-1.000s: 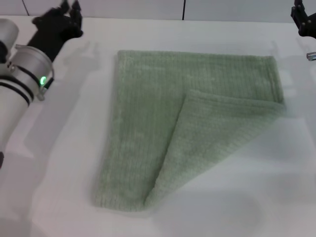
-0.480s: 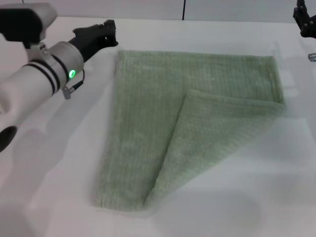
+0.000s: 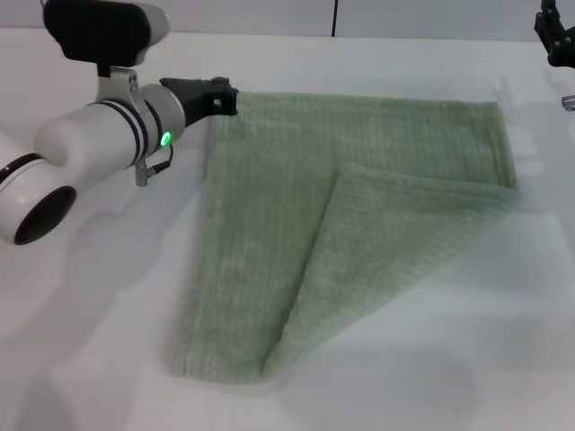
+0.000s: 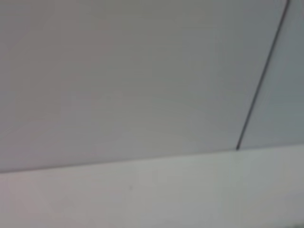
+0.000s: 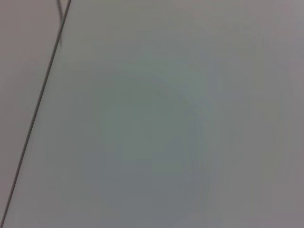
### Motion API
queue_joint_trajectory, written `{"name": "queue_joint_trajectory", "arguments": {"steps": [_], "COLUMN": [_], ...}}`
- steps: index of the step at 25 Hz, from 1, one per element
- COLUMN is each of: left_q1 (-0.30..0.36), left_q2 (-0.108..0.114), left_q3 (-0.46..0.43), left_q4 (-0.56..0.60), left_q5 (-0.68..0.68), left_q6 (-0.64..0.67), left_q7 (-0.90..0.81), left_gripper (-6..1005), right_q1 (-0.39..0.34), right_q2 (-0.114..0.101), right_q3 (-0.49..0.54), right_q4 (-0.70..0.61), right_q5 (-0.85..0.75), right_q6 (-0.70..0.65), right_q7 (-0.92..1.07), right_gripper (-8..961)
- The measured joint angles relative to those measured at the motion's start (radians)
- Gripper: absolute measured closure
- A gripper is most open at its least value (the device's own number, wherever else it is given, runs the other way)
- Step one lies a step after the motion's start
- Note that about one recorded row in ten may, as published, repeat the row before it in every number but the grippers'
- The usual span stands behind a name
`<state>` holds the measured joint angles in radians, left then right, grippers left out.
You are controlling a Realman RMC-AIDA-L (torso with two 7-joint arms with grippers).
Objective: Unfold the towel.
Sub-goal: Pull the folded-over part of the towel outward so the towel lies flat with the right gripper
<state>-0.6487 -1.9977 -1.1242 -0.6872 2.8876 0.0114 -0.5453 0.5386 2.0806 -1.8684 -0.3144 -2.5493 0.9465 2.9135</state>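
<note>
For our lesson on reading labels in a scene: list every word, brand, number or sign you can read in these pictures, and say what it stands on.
There is no readable text in any view.
The towel shows no tag, label or print.
The left gripper, at the towel's far left corner, carries no lettering; the arm behind it shows only a green light, not a sign.
The right gripper, at the far right edge of the head view, shows no marking.
The white table is unmarked.

Towel (image 3: 359, 224) flat on table (image 3: 503, 341) at frame centre, lower right corner folded over onto its middle, left gripper (image 3: 225, 96) at towel's upper left corner, right gripper (image 3: 555, 38) far upper right, well apart.
</note>
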Motion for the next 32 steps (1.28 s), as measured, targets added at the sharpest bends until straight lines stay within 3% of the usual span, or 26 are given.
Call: {"name": "queue_joint_trajectory", "arguments": {"steps": [1, 5, 18, 32], "left_q1": [-0.01, -0.016, -0.046, -0.102], "left_q2": [-0.01, -0.021, -0.053, -0.063], "left_q3": [-0.002, -0.004, -0.005, -0.013], "left_q4": [-0.016, -0.025, 0.01, 0.075], "left_q5": [-0.001, -0.002, -0.004, -0.005], "left_q6": [-0.06, -0.098, -0.123, -0.143], "left_q7": [0.028, 0.044, 0.045, 0.045], "left_gripper": [982, 982, 982, 981], "right_q1": [0.0, 0.002, 0.003, 0.008], "right_q2": [0.0, -0.001, -0.001, -0.001], "right_q3": [0.0, 0.0, 0.0, -0.001], "right_q4": [0.0, 0.001, 0.002, 0.001], "right_q5": [0.0, 0.0, 0.0, -0.001], "right_q6": [0.0, 0.0, 0.0, 0.0], "right_q7": [0.0, 0.0, -0.001, -0.001], "right_gripper": [253, 252, 252, 252]}}
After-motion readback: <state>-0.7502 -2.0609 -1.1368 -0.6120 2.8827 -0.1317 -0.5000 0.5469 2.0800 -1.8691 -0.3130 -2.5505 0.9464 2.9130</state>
